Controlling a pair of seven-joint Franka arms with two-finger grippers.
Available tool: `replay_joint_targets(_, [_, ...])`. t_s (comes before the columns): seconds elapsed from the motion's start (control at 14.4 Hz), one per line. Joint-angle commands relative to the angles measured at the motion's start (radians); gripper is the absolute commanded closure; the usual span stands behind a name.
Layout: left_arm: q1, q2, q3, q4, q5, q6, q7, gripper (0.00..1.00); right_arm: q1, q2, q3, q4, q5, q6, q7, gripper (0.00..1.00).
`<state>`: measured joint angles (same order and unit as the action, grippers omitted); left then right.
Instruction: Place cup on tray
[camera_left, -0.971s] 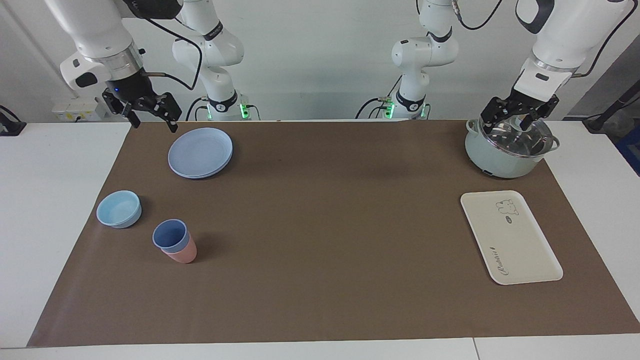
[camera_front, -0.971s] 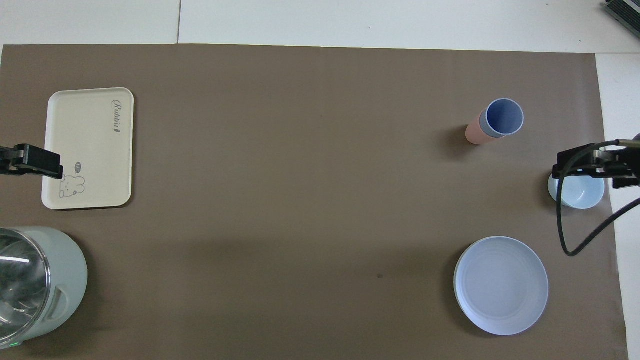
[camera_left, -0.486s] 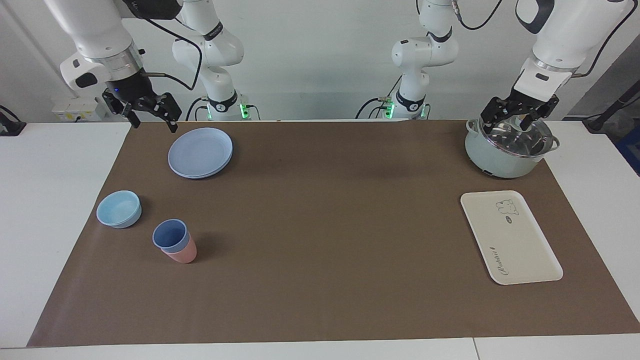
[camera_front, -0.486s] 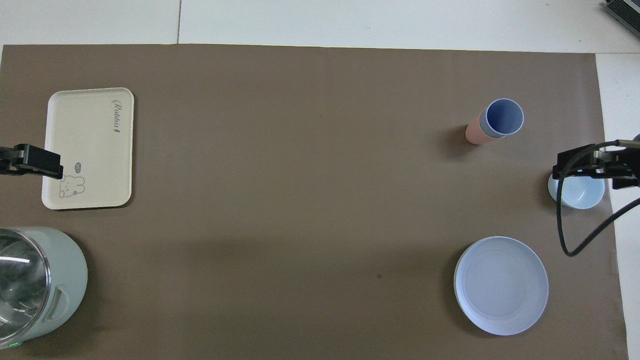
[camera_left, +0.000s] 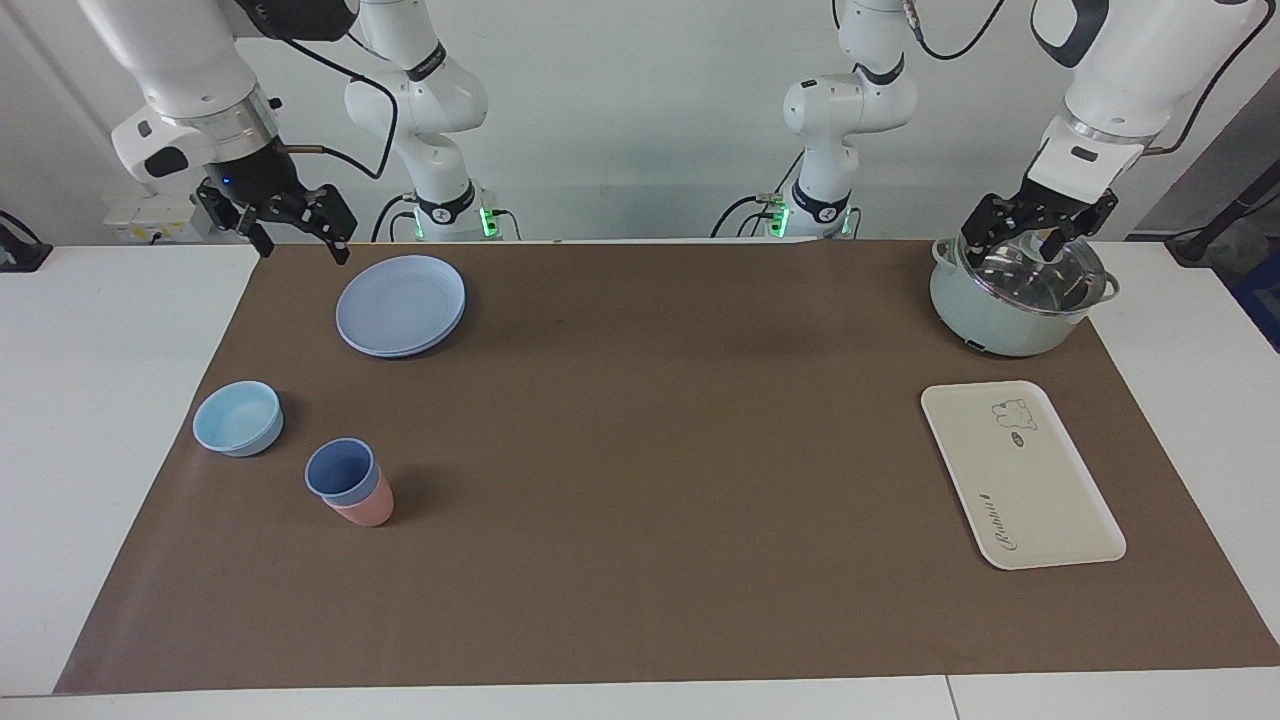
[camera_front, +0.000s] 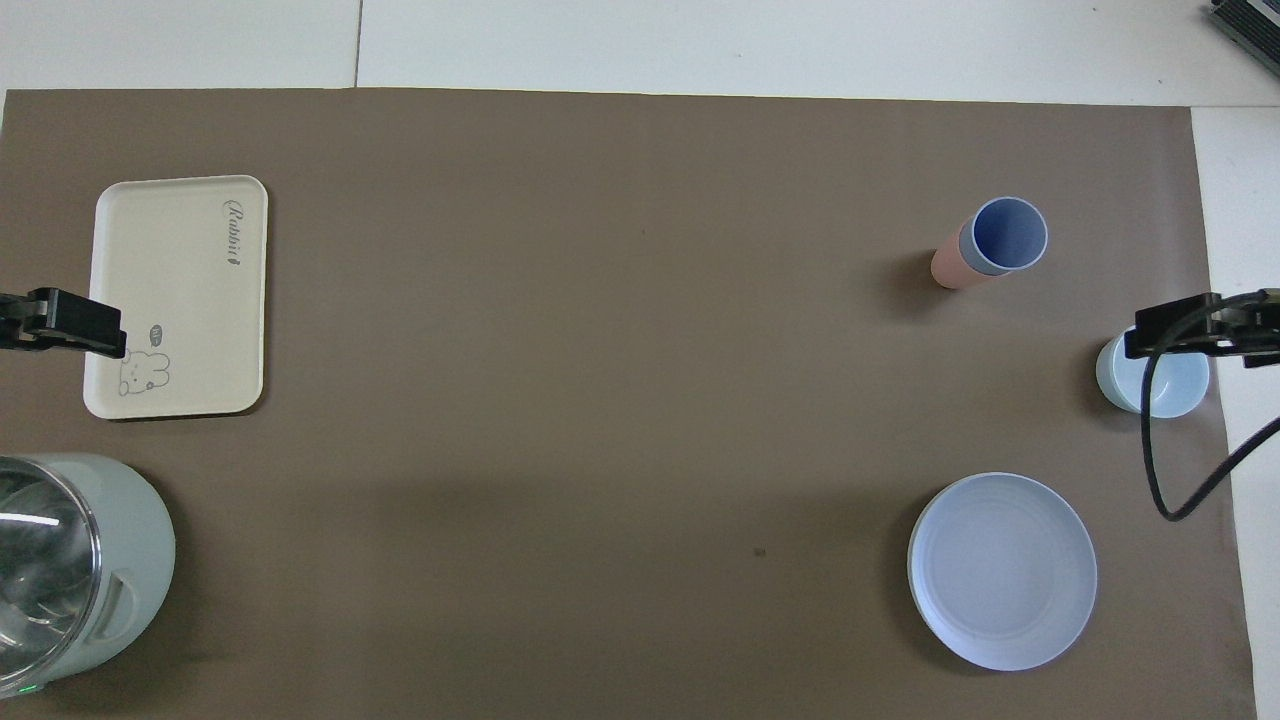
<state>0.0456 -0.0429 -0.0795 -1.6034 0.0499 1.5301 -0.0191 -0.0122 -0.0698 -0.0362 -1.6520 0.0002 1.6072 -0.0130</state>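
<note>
Movement so far is tiny: my right tool (camera_left: 293, 228) has drifted a touch outward toward the bench (camera_left: 100, 400) edge at its own end over the last second, fingers spread apart and holding nothing. In the facing view it hangs up in the air next to the round blue plate (camera_left: 401, 304); from above its tip now covers the rim of the light-blue bowl (camera_front: 1153, 375) a bit less than it did.

Left tool (camera_left: 1040, 228) hasn't budged, it hovers over the tray, fingers apart as well, just waiting.

Nothing on the brown mat (camera_left: 650, 450) has shifted either. The cup (camera_left: 341, 470), the periwinkle one, sits nested inside the pink tumbler (camera_left: 365, 510), upright, farther from the robots than the bowl and at the right arm's end. The tray (camera_left: 1020, 475) lies flat and bare at the left arm's end, farther from the robots than the pot and well apart from the cup.

So for the task, basically zero progress yet. My read is that the right arm is only starting to line up for the reach. The catch I'm worried about: the blue cup has to come out of the pink one, and they might lift together if they're wedged. Then it's a long haul across, maybe a handover to the left arm
</note>
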Motion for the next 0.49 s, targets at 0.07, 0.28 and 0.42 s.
replay_joint_targets(0.07, [0.01, -0.028, -0.006, -0.03, 0.013, 0.004, 0.004, 0.0, -0.118, -0.064, 0.001, -0.19, 0.15, 0.21, -0.449, 0.0])
replay_joint_targets(0.28, [0.01, -0.028, -0.006, -0.03, 0.013, 0.004, 0.004, 0.0, -0.212, -0.055, -0.001, -0.287, 0.303, 0.362, -0.863, 0.0])
replay_joint_targets(0.42, [0.01, -0.028, -0.006, -0.03, 0.013, 0.004, 0.004, 0.0, -0.233, -0.024, -0.001, -0.322, 0.435, 0.44, -1.017, 0.0])
